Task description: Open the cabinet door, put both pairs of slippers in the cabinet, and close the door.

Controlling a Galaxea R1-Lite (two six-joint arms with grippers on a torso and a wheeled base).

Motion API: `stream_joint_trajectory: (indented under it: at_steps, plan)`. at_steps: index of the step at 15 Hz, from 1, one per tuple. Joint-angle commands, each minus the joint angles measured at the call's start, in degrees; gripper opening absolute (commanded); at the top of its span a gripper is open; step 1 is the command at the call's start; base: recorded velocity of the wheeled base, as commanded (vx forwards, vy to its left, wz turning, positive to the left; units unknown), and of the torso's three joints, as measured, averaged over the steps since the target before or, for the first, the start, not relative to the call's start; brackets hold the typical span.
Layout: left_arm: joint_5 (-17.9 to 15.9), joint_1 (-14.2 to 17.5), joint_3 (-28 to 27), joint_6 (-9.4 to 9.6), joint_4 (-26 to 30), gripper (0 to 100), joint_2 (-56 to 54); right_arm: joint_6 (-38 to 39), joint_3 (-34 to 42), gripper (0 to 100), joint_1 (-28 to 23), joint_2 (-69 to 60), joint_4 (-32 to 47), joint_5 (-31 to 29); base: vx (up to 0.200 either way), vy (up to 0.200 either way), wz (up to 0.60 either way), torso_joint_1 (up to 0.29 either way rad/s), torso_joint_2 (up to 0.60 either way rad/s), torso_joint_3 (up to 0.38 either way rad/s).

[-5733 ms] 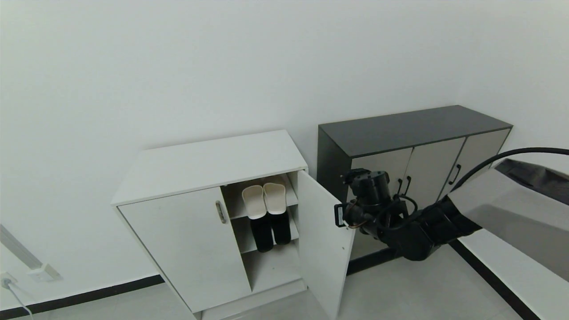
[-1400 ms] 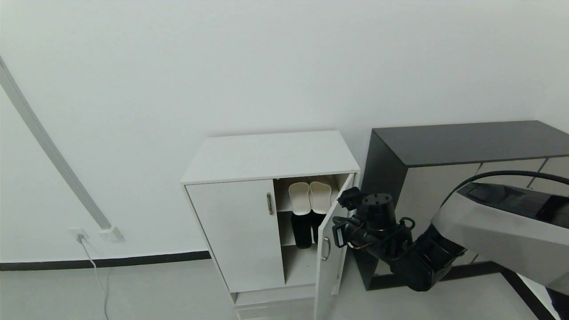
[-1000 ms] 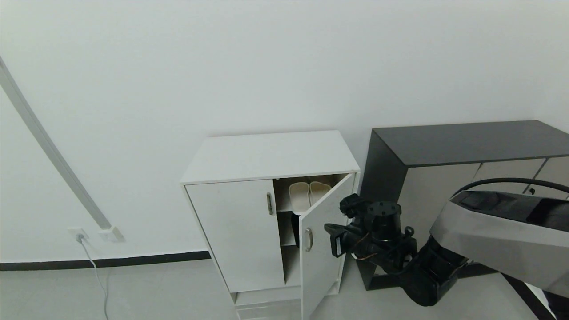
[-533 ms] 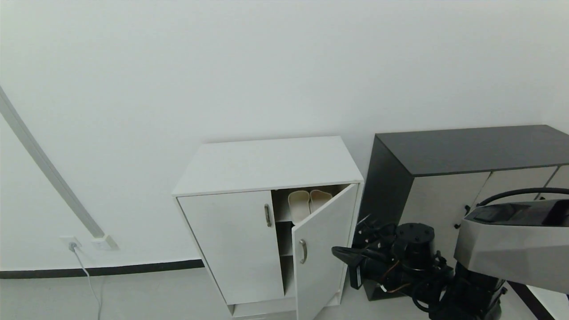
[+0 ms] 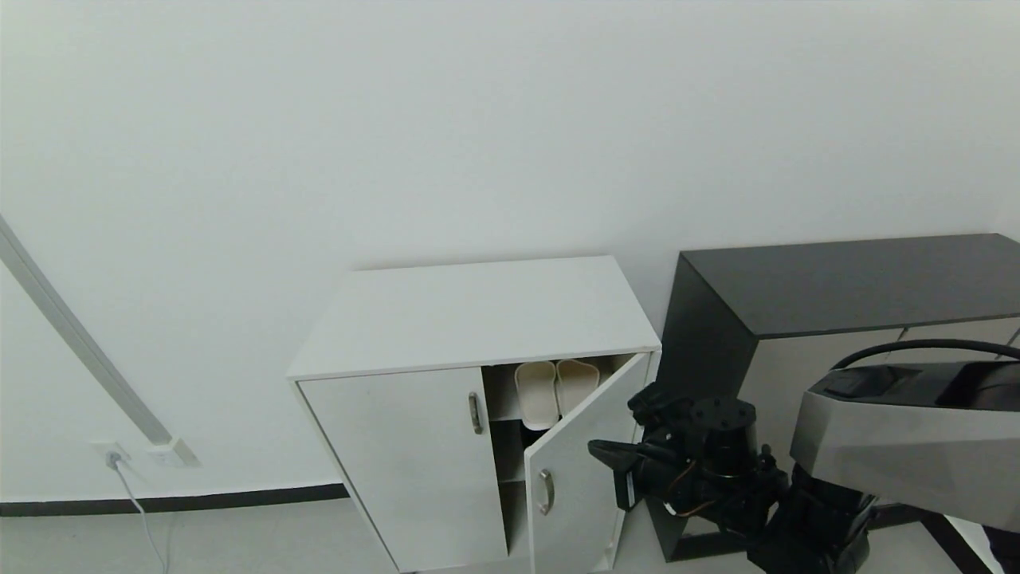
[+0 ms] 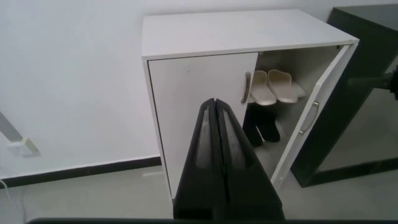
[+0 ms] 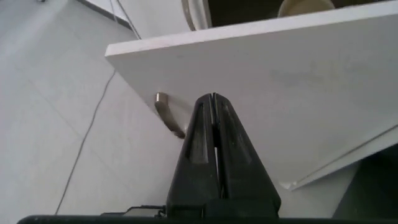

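Observation:
The white cabinet has its left door shut and its right door standing partly open. Beige slippers lie on the upper shelf. In the left wrist view, black slippers sit on the shelf below the beige slippers. My right gripper is shut, its tip just short of the outer face of the right door, beside the door handle. The right gripper holds nothing. My left gripper is shut and empty, held back from the cabinet front.
A dark cabinet stands close against the white one's right side. On the left wall are a socket with a cable and a slanted conduit strip. Open floor lies in front of the cabinet.
The camera has shifted. The right door has swung further toward shut with my right gripper now just off its outer face, and in the head view it now covers the black slippers.

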Motion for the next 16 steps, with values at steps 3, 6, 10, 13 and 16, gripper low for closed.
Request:
stream_joint_trajectory:
  at_steps: [3,6,10,13,16]
  plan:
    - [0.0,0.0,0.0,0.06,0.0,0,0.1,0.1,-10.8,0,-0.2,3.4,7.5,-7.7,0.0,0.0,0.0,0.0,0.0,0.0]
    - [0.0,0.0,0.0,0.06,0.0,0,0.1,0.1,-16.0,0,-0.5,5.3,10.0,-8.7,0.0,0.0,0.0,0.0,0.0,0.0]
    - [0.0,0.0,0.0,-0.02,0.0,0,0.1,0.1,-23.0,0,-1.2,9.0,13.4,-8.9,0.0,0.0,0.0,0.0,0.0,0.0]
    - [0.0,0.0,0.0,-0.02,0.0,0,0.1,0.1,-26.3,0,-1.6,10.1,15.8,-8.9,0.0,0.0,0.0,0.0,0.0,0.0]
    - [0.0,0.0,0.0,-0.02,0.0,0,0.1,0.1,-31.1,0,-2.5,11.9,18.9,-8.9,0.0,0.0,0.0,0.0,0.0,0.0]
